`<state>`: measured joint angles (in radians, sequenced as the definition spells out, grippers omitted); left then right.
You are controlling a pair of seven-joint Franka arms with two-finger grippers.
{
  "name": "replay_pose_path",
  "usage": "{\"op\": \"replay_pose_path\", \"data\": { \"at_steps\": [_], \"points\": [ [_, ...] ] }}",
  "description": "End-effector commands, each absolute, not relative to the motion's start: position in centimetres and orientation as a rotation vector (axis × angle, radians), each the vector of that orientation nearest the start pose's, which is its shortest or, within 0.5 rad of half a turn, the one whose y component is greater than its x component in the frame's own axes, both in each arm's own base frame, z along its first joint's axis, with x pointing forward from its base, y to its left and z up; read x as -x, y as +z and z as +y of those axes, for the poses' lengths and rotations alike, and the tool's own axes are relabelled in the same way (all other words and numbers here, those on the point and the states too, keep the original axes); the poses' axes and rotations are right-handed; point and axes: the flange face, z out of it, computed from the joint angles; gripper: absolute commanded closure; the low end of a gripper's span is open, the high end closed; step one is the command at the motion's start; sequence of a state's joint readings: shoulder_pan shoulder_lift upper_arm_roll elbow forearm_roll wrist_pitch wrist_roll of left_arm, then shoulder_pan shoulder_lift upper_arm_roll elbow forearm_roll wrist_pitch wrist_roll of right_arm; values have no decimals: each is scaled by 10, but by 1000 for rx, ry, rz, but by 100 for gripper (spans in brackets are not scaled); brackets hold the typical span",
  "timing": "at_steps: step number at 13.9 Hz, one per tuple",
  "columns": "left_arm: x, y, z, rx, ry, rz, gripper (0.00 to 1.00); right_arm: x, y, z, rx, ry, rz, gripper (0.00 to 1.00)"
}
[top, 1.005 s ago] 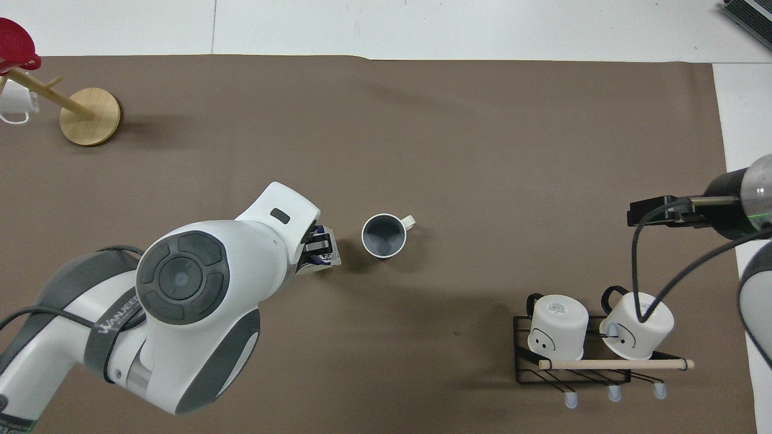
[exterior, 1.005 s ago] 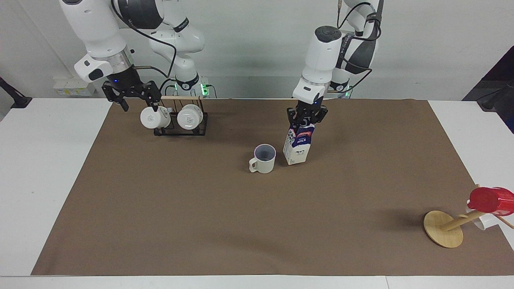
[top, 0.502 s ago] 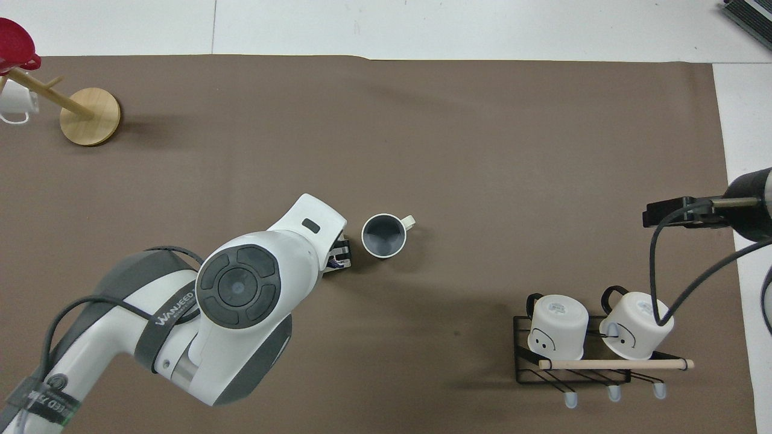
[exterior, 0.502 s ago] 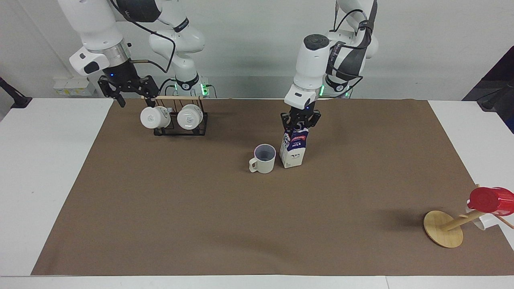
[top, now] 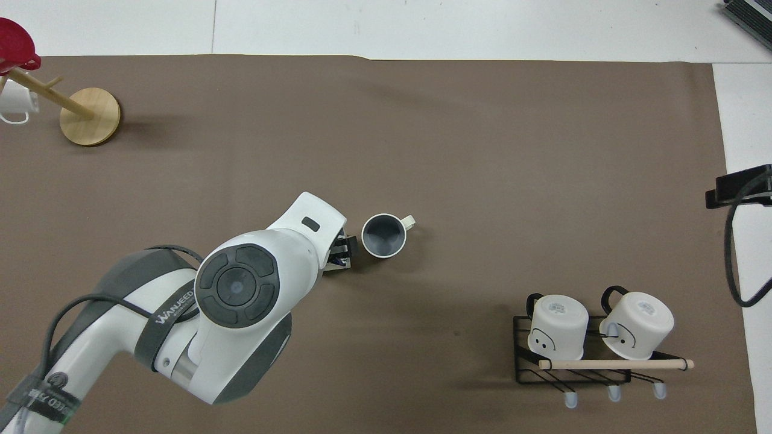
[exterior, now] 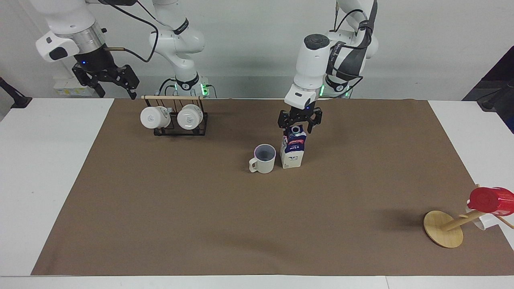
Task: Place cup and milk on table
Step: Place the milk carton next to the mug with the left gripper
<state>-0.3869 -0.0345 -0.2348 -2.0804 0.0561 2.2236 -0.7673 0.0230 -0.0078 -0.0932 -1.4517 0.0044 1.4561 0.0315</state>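
Brown mat point(exterior: 200, 208) under upright milk point(exterior: 292, 152), cap up, beside cup point(exterior: 263, 158); left claw point(exterior: 299, 122) spread above.

From overhead, the left arm point(top: 241, 289) hides nearly all of the milk carton point(top: 344, 260); the right gripper point(top: 739, 187) is cut off at the edge.
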Motion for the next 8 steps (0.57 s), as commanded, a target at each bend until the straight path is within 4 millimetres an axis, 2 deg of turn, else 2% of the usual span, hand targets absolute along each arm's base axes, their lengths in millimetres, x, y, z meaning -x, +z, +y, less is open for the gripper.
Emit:
{"op": "replay_pose_path", "data": {
  "at_steps": [1, 2, 4, 5, 7, 8],
  "points": [
    [-457, 488, -318, 3166, -286, -195, 0, -526, 681, -41, 3128, -53, 114, 0],
    [-457, 511, -315, 3147, -254, -209, 0, -527, 680, -36, 3138, -86, 97, 0],
    [-461, 556, -303, 3113, -197, -254, 0, -522, 677, -42, 3142, -86, 68, 0],
    [-469, 573, -286, 3102, -188, -285, 0, -518, 673, -44, 3144, -76, 44, 0],
    [-479, 604, -245, 3103, -162, -145, 0, -512, 669, -44, 3148, -100, 37, 0],
    [-485, 613, -217, 3104, -135, -109, 0, -512, 669, -43, 3148, -100, 32, 0]
  ]
}}
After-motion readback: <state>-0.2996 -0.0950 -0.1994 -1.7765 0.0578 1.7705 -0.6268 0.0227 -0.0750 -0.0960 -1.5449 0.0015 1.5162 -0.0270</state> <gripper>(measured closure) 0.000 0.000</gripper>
